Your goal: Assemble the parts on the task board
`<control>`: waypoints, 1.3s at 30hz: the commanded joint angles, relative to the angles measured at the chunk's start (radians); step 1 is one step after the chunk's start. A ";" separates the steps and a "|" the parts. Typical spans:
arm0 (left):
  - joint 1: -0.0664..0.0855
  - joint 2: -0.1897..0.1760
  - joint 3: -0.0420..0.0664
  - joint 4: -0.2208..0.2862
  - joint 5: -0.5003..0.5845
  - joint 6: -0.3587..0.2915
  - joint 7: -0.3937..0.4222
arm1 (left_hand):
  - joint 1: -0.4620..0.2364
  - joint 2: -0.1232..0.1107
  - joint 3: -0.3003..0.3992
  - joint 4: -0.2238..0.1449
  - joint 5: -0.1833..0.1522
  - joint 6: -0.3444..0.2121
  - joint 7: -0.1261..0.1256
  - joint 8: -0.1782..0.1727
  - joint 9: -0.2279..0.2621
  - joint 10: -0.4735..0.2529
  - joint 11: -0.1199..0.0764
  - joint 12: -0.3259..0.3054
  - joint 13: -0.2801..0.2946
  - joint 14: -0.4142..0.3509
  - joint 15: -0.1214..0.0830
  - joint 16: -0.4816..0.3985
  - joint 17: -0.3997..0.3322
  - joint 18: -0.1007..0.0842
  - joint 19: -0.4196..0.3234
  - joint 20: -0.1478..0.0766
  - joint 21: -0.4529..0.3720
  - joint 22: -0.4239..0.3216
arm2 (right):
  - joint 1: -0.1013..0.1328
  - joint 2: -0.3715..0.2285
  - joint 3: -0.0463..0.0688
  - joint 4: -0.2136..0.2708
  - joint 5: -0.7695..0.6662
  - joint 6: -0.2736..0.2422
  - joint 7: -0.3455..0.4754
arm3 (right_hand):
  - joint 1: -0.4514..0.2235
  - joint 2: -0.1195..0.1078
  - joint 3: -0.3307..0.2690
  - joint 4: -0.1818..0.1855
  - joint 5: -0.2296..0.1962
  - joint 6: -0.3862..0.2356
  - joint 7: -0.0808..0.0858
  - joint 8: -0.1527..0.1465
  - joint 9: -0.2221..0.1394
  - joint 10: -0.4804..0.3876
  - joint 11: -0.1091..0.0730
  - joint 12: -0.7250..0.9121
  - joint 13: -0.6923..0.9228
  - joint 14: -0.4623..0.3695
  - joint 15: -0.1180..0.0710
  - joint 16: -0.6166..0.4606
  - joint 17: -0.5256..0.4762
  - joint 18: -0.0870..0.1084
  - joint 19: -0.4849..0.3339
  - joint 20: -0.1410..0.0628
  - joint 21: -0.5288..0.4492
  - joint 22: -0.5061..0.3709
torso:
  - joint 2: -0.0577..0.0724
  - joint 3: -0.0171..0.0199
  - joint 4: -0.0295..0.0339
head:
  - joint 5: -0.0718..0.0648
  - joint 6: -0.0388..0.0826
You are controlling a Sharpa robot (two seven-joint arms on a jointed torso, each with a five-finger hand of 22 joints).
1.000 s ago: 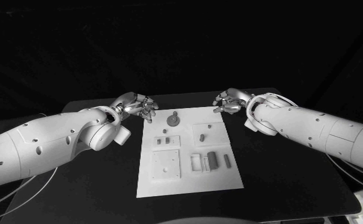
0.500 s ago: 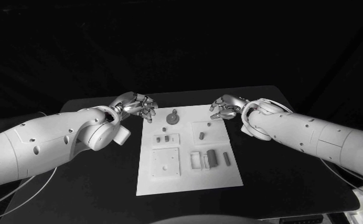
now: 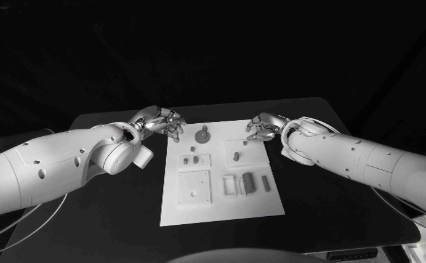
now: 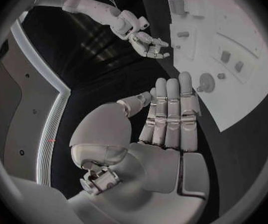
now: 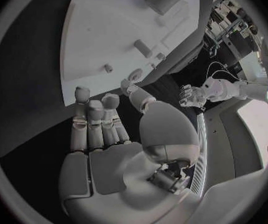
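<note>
The white task board (image 3: pixel 222 204) lies in the middle of the black table. Small grey parts sit on it: a round disc part (image 3: pixel 203 136) near the far edge, a pair of short pieces (image 3: pixel 190 161), a peg (image 3: pixel 238 155) and a dark block (image 3: pixel 249 183). My left hand (image 3: pixel 162 122) hovers at the board's far left corner, holding nothing; in its wrist view the fingers (image 4: pixel 170 109) lie straight, side by side. My right hand (image 3: pixel 263 126) hangs over the far right corner, fingers (image 5: pixel 90 119) extended and nothing in them.
Raised white fixtures stand on the board: a square plate (image 3: pixel 194 188) and a slotted holder (image 3: pixel 230 186). The black table (image 3: pixel 106 207) reaches out on both sides of the board. The left wrist view shows the board (image 4: pixel 245 30) and my right hand (image 4: pixel 147 44) beyond.
My right hand has drifted inward and slightly nearer, over the board's far right corner. The left hand has hardly moved. No part has shifted.
</note>
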 commanded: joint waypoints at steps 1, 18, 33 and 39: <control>0.000 0.003 0.001 0.005 0.017 0.016 0.008 | 0.002 -0.010 0.007 -0.003 0.000 -0.008 0.002 -0.008 0.009 -0.013 0.002 0.003 0.003 -0.007 0.001 0.001 -0.003 0.017 -0.009 -0.001 0.001 0.002 | -0.001 0.005 0.000 -0.005 -0.015 0.004 -0.003 | 0.009 0.000 0.001 -0.002 0.006 -0.003 0.005 0.002 -0.002 0.006 0.001 0.006 -0.001 0.005 -0.003 0.005 -0.001 0.014 0.006 -0.003 0.001 0.013 | -0.001 0.0003 0.0000 | 0.001 -0.002; 0.001 0.011 0.001 0.014 0.031 0.011 0.010 | 0.001 -0.023 0.000 -0.015 0.000 -0.013 0.005 -0.018 0.012 -0.021 0.006 0.000 0.009 -0.013 0.004 -0.001 -0.009 0.017 -0.015 0.002 -0.002 0.004 | -0.023 0.045 0.000 -0.039 -0.022 0.018 -0.004 | 0.009 0.002 0.001 -0.002 0.008 -0.004 0.005 0.002 -0.002 0.007 0.001 0.006 -0.001 0.006 -0.003 0.005 -0.001 0.014 0.007 -0.004 0.001 0.013 | 0.001 0.0011 0.0007 | 0.022 -0.005; 0.001 0.012 0.002 0.017 0.031 0.010 0.010 | 0.000 -0.026 -0.002 -0.019 0.000 -0.016 0.007 -0.023 0.014 -0.025 0.007 -0.001 0.012 -0.015 0.005 -0.001 -0.011 0.017 -0.016 0.003 -0.004 0.005 | -0.033 0.058 0.000 -0.064 -0.031 0.025 -0.007 | 0.011 0.004 0.001 -0.003 0.009 -0.004 0.005 0.002 -0.002 0.007 0.001 0.007 -0.001 0.006 -0.003 0.005 -0.002 0.014 0.007 -0.004 0.001 0.013 | -0.001 0.0013 -0.0016 | 0.025 -0.013; 0.001 0.011 0.002 0.022 0.031 0.009 0.011 | 0.000 -0.027 -0.003 -0.020 0.000 -0.017 0.008 -0.025 0.014 -0.026 0.007 -0.001 0.013 -0.015 0.005 -0.001 -0.012 0.017 -0.017 0.003 -0.005 0.005 | -0.043 0.069 0.000 -0.078 -0.038 0.020 -0.005 | 0.012 0.007 0.002 -0.003 0.010 -0.003 0.005 0.002 -0.001 0.007 0.001 0.007 -0.001 0.007 -0.003 0.005 -0.002 0.014 0.007 -0.004 0.001 0.013 | 0.000 0.0014 -0.0009 | 0.025 -0.014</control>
